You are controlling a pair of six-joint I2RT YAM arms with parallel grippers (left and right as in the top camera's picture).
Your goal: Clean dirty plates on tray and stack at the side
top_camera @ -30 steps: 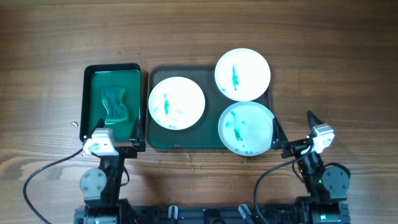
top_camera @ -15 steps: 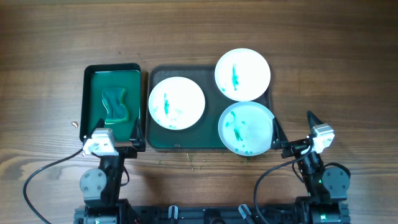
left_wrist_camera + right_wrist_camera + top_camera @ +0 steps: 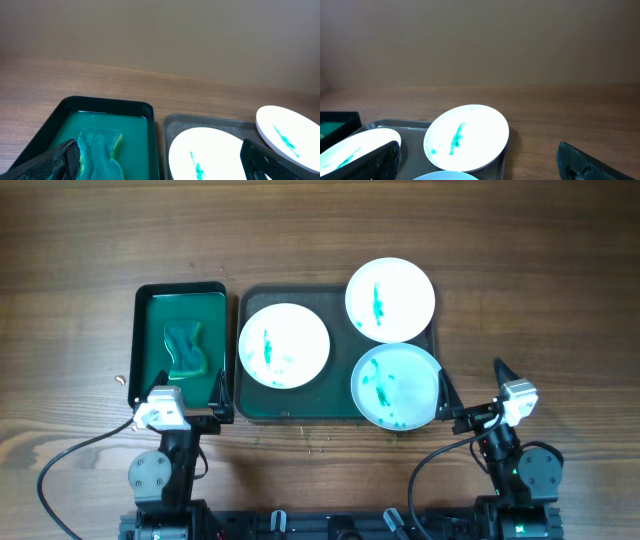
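A dark grey tray (image 3: 338, 414) holds three white plates smeared with teal: one at the left (image 3: 284, 345), one at the far right over the rim (image 3: 390, 299), one at the near right (image 3: 396, 385). A green sponge (image 3: 184, 348) lies in teal liquid in a small black tub (image 3: 147, 298). My left gripper (image 3: 178, 395) is open and empty at the tub's near edge. My right gripper (image 3: 470, 388) is open and empty near the tray's right corner. The left wrist view shows the sponge (image 3: 100, 152) and left plate (image 3: 205, 152). The right wrist view shows the far plate (image 3: 466, 136).
The tub and tray stand side by side on a brown wooden table (image 3: 540, 290). A cable loops back from each gripper beside its arm. Bare wood lies to the right of the tray and to the left of the tub.
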